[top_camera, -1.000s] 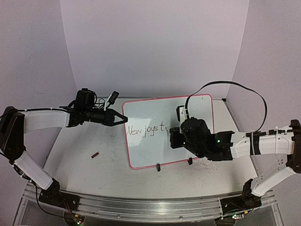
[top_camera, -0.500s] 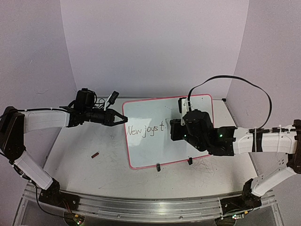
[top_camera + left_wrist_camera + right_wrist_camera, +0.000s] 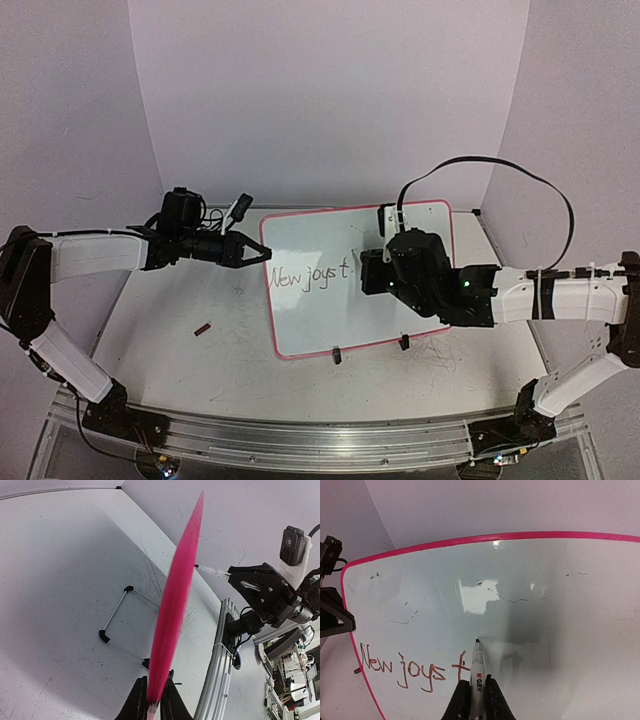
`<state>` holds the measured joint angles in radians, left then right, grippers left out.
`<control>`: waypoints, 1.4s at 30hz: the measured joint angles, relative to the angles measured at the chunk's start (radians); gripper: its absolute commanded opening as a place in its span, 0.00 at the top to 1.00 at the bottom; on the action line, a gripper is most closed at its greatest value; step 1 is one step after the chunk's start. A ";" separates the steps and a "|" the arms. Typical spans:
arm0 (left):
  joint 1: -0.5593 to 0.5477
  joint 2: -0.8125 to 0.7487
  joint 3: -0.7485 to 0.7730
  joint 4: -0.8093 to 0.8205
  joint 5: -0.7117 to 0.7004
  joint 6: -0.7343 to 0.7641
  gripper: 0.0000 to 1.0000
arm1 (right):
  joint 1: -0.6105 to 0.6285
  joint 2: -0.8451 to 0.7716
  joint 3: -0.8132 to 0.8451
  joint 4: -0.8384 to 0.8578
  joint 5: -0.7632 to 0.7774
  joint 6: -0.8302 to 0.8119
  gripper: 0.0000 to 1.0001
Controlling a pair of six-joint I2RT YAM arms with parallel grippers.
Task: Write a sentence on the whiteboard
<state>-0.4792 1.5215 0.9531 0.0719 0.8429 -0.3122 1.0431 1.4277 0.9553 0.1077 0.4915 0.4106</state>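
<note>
The whiteboard (image 3: 330, 300) with a red-pink rim stands tilted on the table. My left gripper (image 3: 262, 253) is shut on its left rim, seen edge-on as a pink strip (image 3: 172, 610) between the jaws in the left wrist view. The sentence (image 3: 312, 277) reads "New joys t" in thin marker. My right gripper (image 3: 372, 272) is shut on a white marker (image 3: 477, 672), whose tip sits at the board face (image 3: 560, 595) just right of the "t" (image 3: 461, 666).
A small dark red cap (image 3: 203, 328) lies on the tabletop left of the board. Black clips (image 3: 337, 354) hold the board's lower edge. A wire stand (image 3: 117, 625) shows behind the board. A metal rail (image 3: 300, 440) runs along the near edge.
My right gripper has moved up and away along the board with the marker, from just right of the foot of the "t" to just right of its top. The left arm and board have stayed still.
</note>
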 measured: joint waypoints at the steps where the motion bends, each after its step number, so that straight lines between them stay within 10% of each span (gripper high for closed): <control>1: 0.000 0.000 0.000 0.000 0.000 0.000 0.91 | 0.000 0.000 -0.001 -0.002 -0.001 0.003 1.00; 42: -0.002 0.000 0.000 0.000 -0.006 0.001 0.91 | 0.036 0.000 -0.057 -0.067 -0.034 0.117 1.00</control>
<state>-0.4807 1.5215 0.9531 0.0715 0.8369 -0.3111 1.0788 1.4277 0.8980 0.0403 0.4574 0.5279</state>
